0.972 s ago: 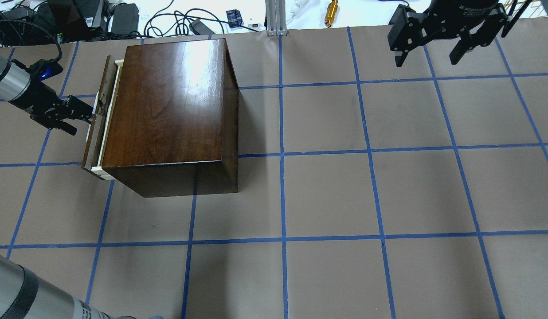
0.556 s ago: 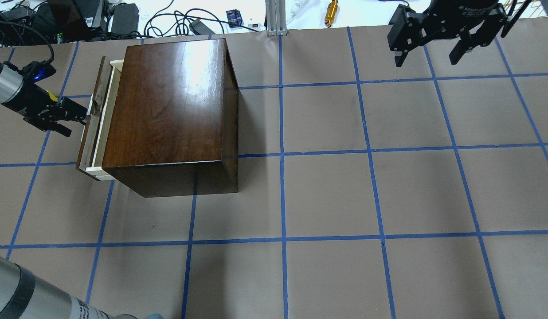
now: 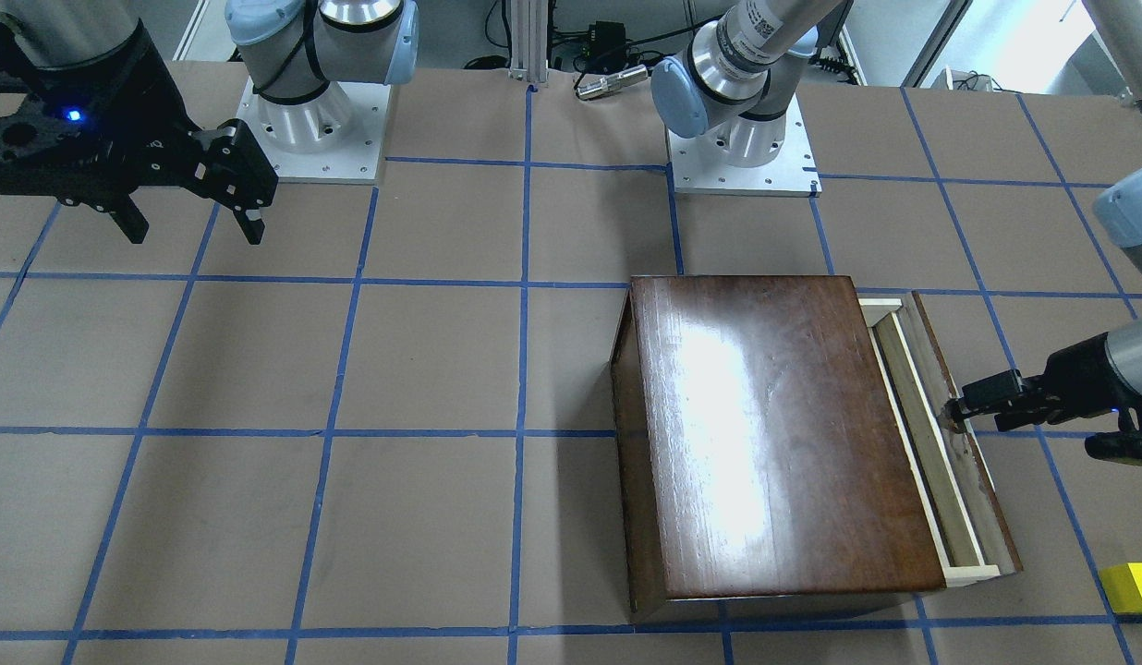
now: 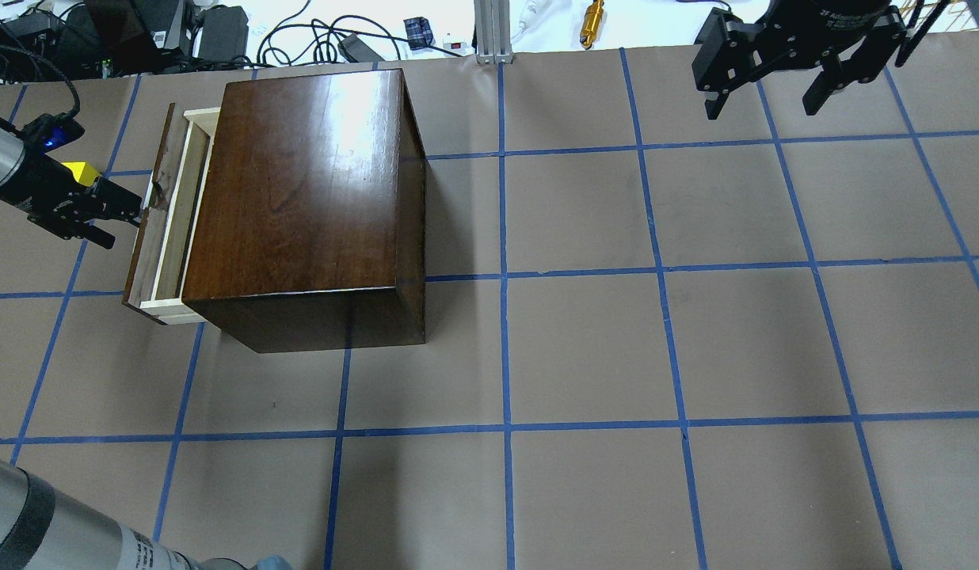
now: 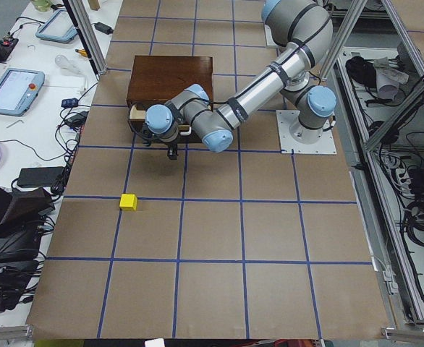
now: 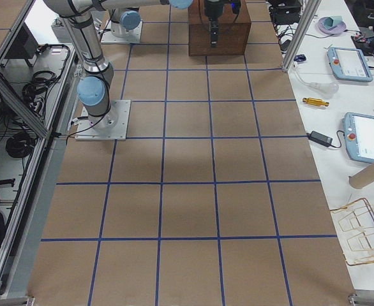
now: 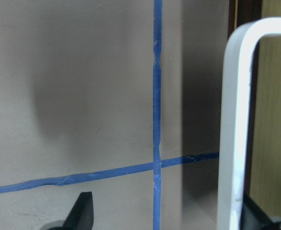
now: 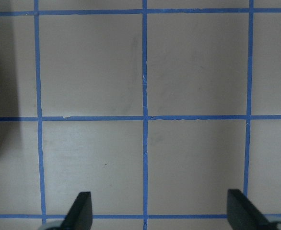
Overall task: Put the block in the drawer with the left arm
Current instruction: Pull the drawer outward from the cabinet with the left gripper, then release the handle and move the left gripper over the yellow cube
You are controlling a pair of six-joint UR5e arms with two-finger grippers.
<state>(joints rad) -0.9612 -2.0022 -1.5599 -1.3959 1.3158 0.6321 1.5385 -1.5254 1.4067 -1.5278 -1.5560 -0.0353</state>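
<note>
The dark-brown box (image 4: 299, 190) stands at the table's left, but right of centre in the front-facing view (image 3: 765, 434). Its drawer (image 4: 166, 237) (image 3: 941, 462) is pulled partly out, showing a pale-wood inside. My left gripper (image 4: 125, 218) (image 3: 977, 416) is open, with one finger hooked at the white handle (image 7: 236, 143) (image 4: 150, 192). The yellow block (image 4: 81, 172) (image 3: 1133, 587) (image 5: 128, 202) lies on the table beyond the drawer front, partly hidden by my left wrist in the overhead view. My right gripper (image 4: 763, 109) (image 3: 194, 231) is open and empty, far off at the right.
Cables, power bricks and a brass part (image 4: 592, 20) lie along the table's far edge, beside an aluminium post (image 4: 489, 32). The two arm bases (image 3: 312, 120) (image 3: 742, 139) stand at the robot's side. Blue tape lines grid the brown tabletop.
My left gripper has moved left with the handle and the drawer has slid further out of the box. The yellow block has come into view behind the wrist. The right arm is still.
</note>
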